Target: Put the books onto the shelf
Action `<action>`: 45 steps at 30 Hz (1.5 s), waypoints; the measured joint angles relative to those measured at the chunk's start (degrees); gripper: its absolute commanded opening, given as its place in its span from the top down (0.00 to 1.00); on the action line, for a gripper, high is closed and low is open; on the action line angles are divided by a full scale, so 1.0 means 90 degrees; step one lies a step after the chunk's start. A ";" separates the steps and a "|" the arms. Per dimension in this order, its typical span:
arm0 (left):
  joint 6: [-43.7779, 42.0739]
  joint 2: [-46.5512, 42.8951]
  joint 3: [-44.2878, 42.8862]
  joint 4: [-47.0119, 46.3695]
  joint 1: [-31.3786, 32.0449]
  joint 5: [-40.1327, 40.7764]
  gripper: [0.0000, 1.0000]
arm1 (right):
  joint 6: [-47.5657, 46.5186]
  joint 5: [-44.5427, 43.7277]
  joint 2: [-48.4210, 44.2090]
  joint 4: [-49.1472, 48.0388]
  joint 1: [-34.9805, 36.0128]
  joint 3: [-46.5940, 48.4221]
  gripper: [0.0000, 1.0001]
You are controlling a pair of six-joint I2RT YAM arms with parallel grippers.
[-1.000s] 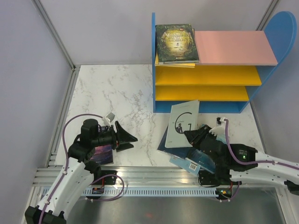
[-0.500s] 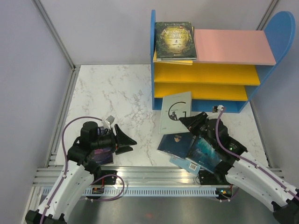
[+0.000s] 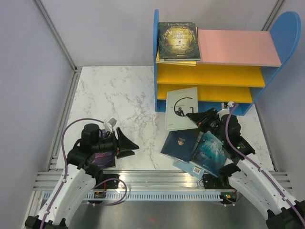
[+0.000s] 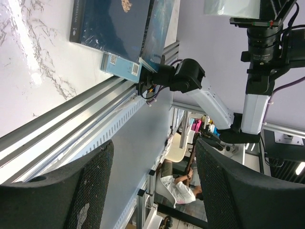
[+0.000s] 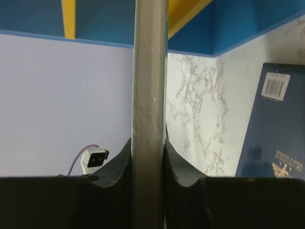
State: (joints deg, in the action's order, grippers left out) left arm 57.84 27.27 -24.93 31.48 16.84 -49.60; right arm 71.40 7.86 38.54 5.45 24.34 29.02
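Observation:
My right gripper (image 3: pixel 196 117) is shut on the right edge of a pale grey book with a dark crescent (image 3: pixel 181 109), held tilted just in front of the shelf's (image 3: pixel 224 76) blue bottom. In the right wrist view that book's edge (image 5: pixel 149 86) stands as a grey strip pinched between the pads (image 5: pixel 178 160). A dark green book (image 3: pixel 178 40) lies on a yellow one (image 3: pixel 177 62) at the left of the pink top board. A navy book (image 3: pixel 180 143) and a teal book (image 3: pixel 209 151) lie on the table. My left gripper (image 3: pixel 131 145) hangs open and empty beside a purple book (image 3: pixel 102 160).
A light blue book with a barcode (image 3: pixel 189 168) lies under the teal and navy ones near the front rail (image 3: pixel 157 179). The two yellow shelf boards (image 3: pixel 209 93) hold nothing I can see. Grey walls close in the table on the left and at the back.
My right arm swung inward and carried the pale book up and closer to the shelf's lower left. The left gripper narrowed slightly and stayed in place.

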 measured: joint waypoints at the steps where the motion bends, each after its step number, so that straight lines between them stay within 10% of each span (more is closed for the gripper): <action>1: -0.0034 0.0053 -0.0039 0.0000 0.0000 0.0002 0.28 | 0.0019 -0.0007 -0.0046 -0.0051 -0.0049 0.0000 1.00; 9: -0.0338 0.0675 -0.0369 0.0017 0.0000 0.0010 0.29 | 0.0483 0.0160 0.0155 -0.1338 -0.0653 -0.0277 1.00; 22: -0.0767 0.1464 -0.0852 0.0019 0.0000 0.0143 0.29 | 0.0736 0.0651 0.3407 -0.3135 -0.1236 0.0427 0.98; 33: -0.1105 0.2215 -0.1171 0.0032 0.0000 0.0199 0.30 | 0.0709 0.1166 0.4427 -0.3356 -0.1365 0.1030 0.55; 45: -0.1253 0.2640 -0.1224 0.0015 0.0000 0.0238 0.32 | 0.0313 0.1673 0.3837 -0.2596 -0.1600 0.0682 0.48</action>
State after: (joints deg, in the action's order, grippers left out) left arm 46.57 51.03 -35.94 31.62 16.84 -47.46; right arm 74.22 22.92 73.08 -17.91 9.93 35.16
